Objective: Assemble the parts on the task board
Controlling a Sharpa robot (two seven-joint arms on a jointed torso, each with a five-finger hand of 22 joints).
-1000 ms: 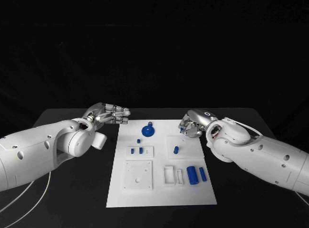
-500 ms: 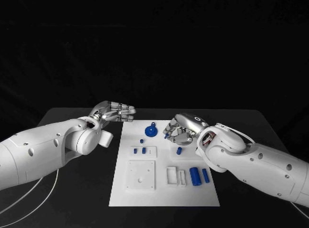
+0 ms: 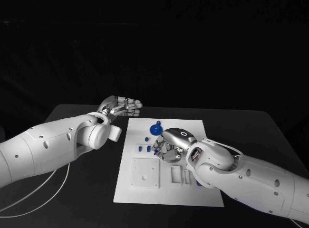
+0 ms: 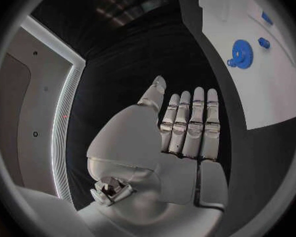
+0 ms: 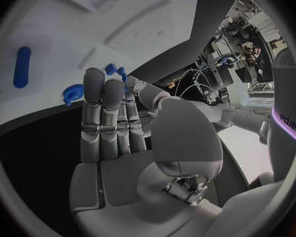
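While the task board (image 3: 144, 190) sits mid-bench with its blue parts spread over the upper half, one small part reads as picked up. Blue gear (image 3: 154, 129) is near the far edge, small pegs (image 3: 142, 148) just below it, white fixture blocks nearer the robot.

Right hand (image 3: 169, 145) is over the board's middle, fingers (image 5: 105, 116) curled, most likely holding a small blue part. It covers the parts under it in the head view, so I can't tell if it's touching any.

Left hand (image 3: 121, 106) hangs off the board's far-left corner above the bench (image 3: 79, 114), fingers (image 4: 190, 124) extended side by side, holding nothing.

Risk: right hand drops in blind and sweeps loose pegs aside, or knocks the gear. Cause is the forearm blocking the head camera. Cable (image 3: 31, 202) trails on the bench by the left arm, clear of the board.
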